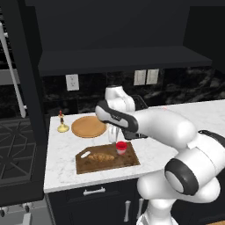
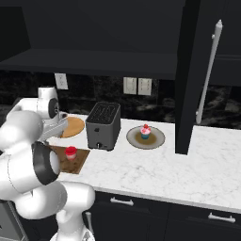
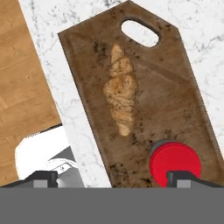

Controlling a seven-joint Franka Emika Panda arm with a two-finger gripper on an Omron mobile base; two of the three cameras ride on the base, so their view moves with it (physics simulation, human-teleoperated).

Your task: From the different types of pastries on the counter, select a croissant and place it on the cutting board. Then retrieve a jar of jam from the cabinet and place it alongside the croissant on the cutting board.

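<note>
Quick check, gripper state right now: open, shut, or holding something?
Gripper: open, holding nothing; one fingertip sits in front of the jar of jam, which stands on the cutting board.

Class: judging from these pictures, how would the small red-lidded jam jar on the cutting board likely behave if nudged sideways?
The jam jar looks squat, so it probably slides rather than tips. If toppled, its round lid suggests rolling across the flat cutting board.
</note>
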